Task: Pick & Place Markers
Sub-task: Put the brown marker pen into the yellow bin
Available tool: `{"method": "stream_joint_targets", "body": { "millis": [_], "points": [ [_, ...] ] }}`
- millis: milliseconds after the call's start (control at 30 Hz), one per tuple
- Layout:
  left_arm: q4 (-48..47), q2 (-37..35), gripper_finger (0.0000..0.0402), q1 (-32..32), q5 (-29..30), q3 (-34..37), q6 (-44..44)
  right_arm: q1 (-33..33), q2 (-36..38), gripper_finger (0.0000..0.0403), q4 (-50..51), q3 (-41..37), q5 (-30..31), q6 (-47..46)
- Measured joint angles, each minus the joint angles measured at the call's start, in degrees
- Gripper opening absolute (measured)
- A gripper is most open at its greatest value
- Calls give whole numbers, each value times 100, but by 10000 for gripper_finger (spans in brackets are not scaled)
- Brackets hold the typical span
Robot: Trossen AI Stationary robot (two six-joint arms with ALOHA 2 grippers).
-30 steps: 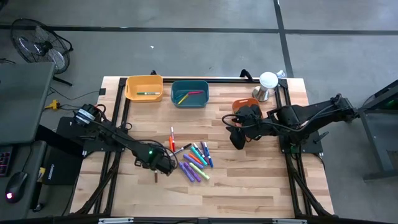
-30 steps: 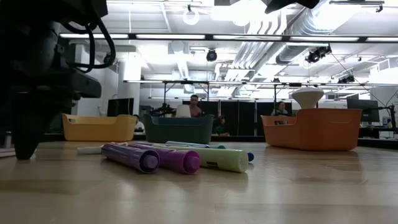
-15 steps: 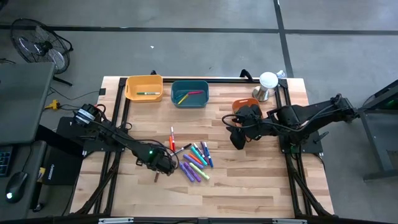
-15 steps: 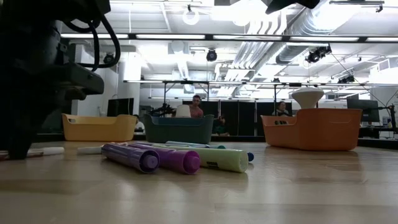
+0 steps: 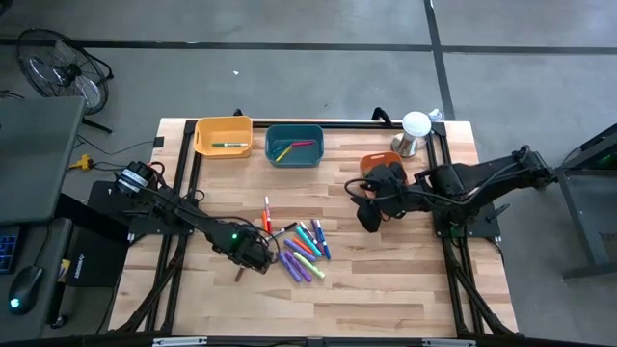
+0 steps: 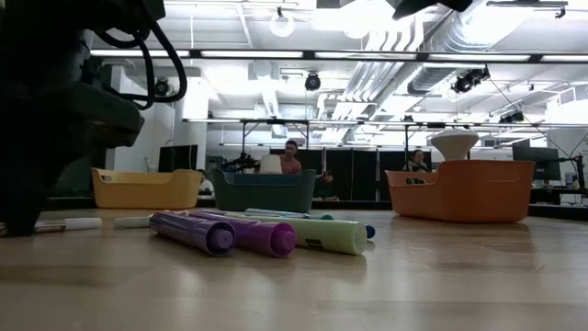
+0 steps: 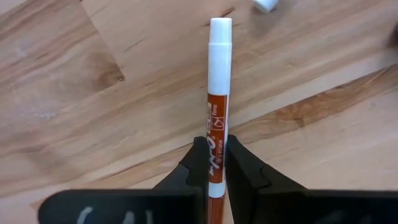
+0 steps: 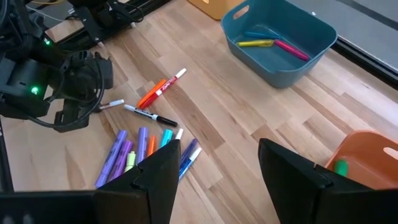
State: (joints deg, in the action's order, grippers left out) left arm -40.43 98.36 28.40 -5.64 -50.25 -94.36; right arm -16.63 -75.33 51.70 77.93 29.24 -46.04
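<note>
A brown marker (image 7: 219, 81) with a white cap lies on the wooden table (image 5: 386, 289), left of a heap of purple, teal, blue and orange markers (image 5: 304, 253). My left gripper (image 7: 216, 150) points down over the brown marker and is shut on it; the high view shows this gripper (image 5: 253, 262) at the heap's left edge. Two red-orange markers (image 5: 267, 214) and a black one (image 5: 281, 231) lie just beyond. My right gripper (image 8: 217, 174) hangs open above the table near the orange bin (image 5: 376, 162), holding nothing. My left gripper pinches the brown marker's barrel (image 7: 217, 127) between its two fingers, about midway along. The fingers come from above, pointing down, and lie across the marker. The marker lies level at the tabletop, its white cap (image 6: 78, 222) sticking out beyond the fingers.
At the far edge stand a yellow bin (image 5: 224, 137) holding a green marker and a teal bin (image 5: 294, 145) holding a yellow and a pink one. A metal stand with a white top (image 5: 415, 130) is at the far right. Bare wood lies toward the near edge.
My left gripper has shut on the brown marker and has rolled a little about its downward line, staying in place over the table. The marker's white cap now shows beside the gripper in the low view.
</note>
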Motion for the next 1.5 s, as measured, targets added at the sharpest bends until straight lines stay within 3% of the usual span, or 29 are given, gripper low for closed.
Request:
{"method": "stream_joint_targets", "body": {
  "millis": [200,833,1200,1500],
  "points": [
    [-114,-12,22,9,96,-70,169,-117,0,205,0,0,191,-16],
    [-781,-956,22,-59,409,-124,290,-117,0,205,-2,0,235,-44],
    [-1007,-2263,21,-85,1765,-139,645,-115,0,205,-7,0,273,-26],
    [-1148,-3344,21,-757,2494,-150,1322,-102,0,204,-4,0,279,-4]
  ]
}}
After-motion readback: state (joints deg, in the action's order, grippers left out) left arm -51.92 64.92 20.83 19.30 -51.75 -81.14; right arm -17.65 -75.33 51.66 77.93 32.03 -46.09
